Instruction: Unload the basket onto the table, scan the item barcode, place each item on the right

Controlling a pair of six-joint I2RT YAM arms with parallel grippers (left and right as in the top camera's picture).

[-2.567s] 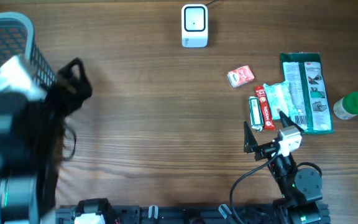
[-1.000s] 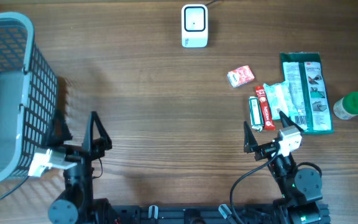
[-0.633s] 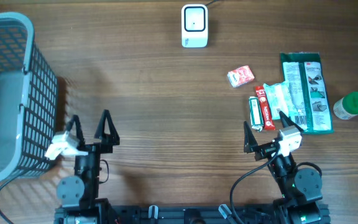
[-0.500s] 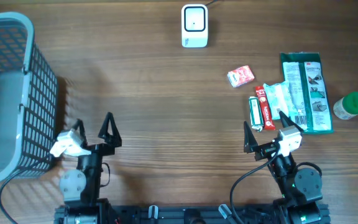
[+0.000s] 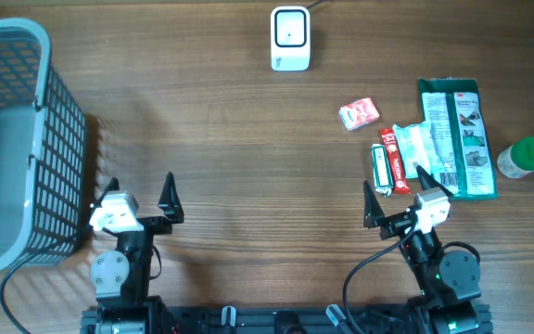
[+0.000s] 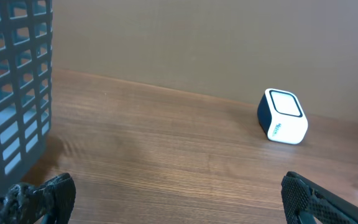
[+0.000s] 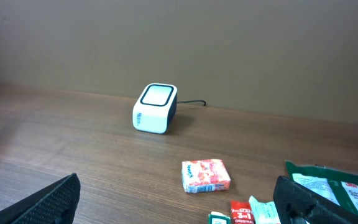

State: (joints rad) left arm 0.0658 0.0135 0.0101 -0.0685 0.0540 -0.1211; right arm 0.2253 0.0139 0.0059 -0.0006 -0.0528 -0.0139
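Left tool, right tool released; basket by left, packets by right, scanner beyond.

Bright even light, faint shadows, edges perhaps soft

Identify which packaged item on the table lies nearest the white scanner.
The small red-and-white rectangular packet, set apart from the other items, toward the white scanner.

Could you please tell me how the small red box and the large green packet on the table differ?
The small red box is far smaller than the large green packet. The box is red and white; the packet is green. The box lies alone and askew, while the packet lies straight with a pale wrapper against its left edge. Both lie flat on the wooden table.
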